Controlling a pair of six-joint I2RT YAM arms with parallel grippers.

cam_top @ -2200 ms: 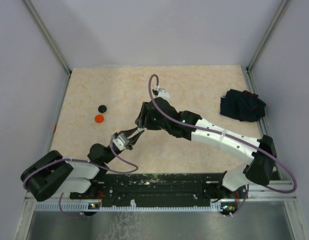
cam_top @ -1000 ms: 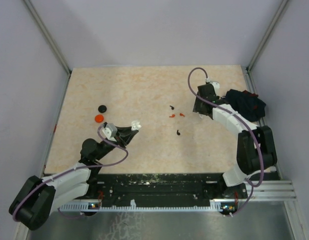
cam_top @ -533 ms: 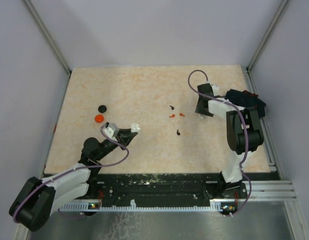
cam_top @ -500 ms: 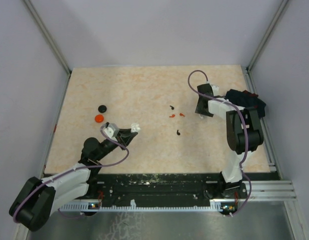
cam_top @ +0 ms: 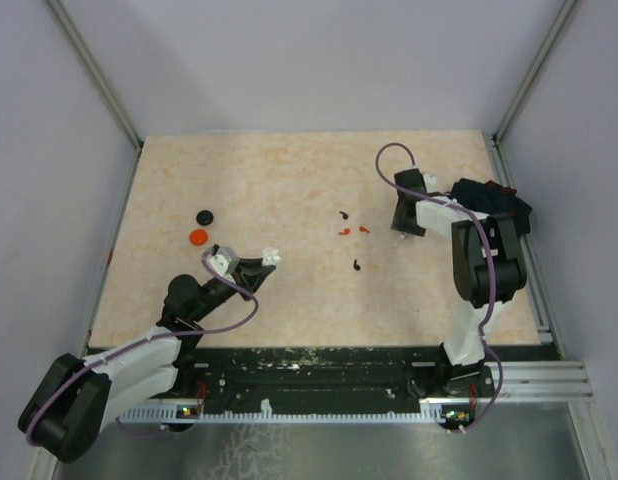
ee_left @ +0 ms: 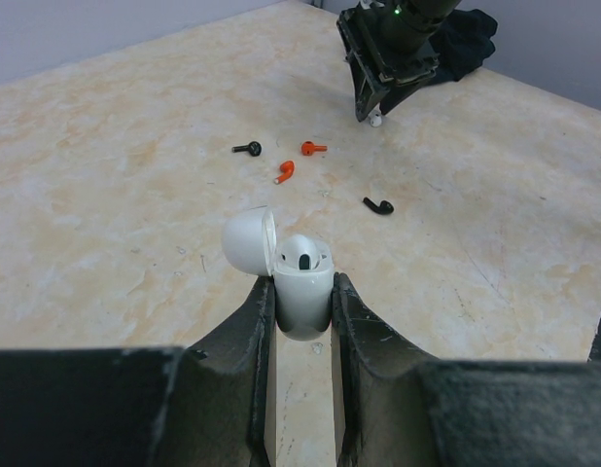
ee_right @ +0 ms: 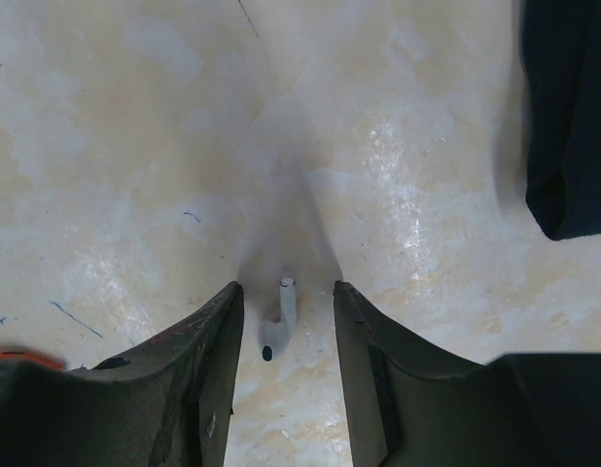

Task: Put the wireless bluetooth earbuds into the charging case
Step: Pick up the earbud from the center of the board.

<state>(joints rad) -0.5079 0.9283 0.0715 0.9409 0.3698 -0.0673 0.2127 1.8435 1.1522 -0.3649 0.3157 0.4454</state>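
My left gripper (ee_left: 300, 292) is shut on the white charging case (ee_left: 302, 282), held upright with its lid open; it also shows in the top view (cam_top: 270, 257). A white bud seems seated in the case. My right gripper (ee_right: 287, 292) is open and low over the table, with a white earbud (ee_right: 281, 319) lying between its fingers, untouched. Two black earbuds (cam_top: 342, 213) (cam_top: 357, 265) and two red-orange earbuds (cam_top: 343, 231) (cam_top: 364, 229) lie loose in the middle of the table, between the two grippers. The left wrist view shows them ahead of the case (ee_left: 284, 171).
A black disc (cam_top: 204, 216) and a red disc (cam_top: 197, 237) lie at the left. A dark navy cloth bundle (cam_top: 486, 210) sits at the right edge, just beyond the right gripper (cam_top: 402, 230), and fills the right wrist view's upper right corner (ee_right: 568, 117).
The right arm left the case at table centre and swung right to the white earbud, uncovering the loose buds. In the last half second only the right gripper has moved, slightly.
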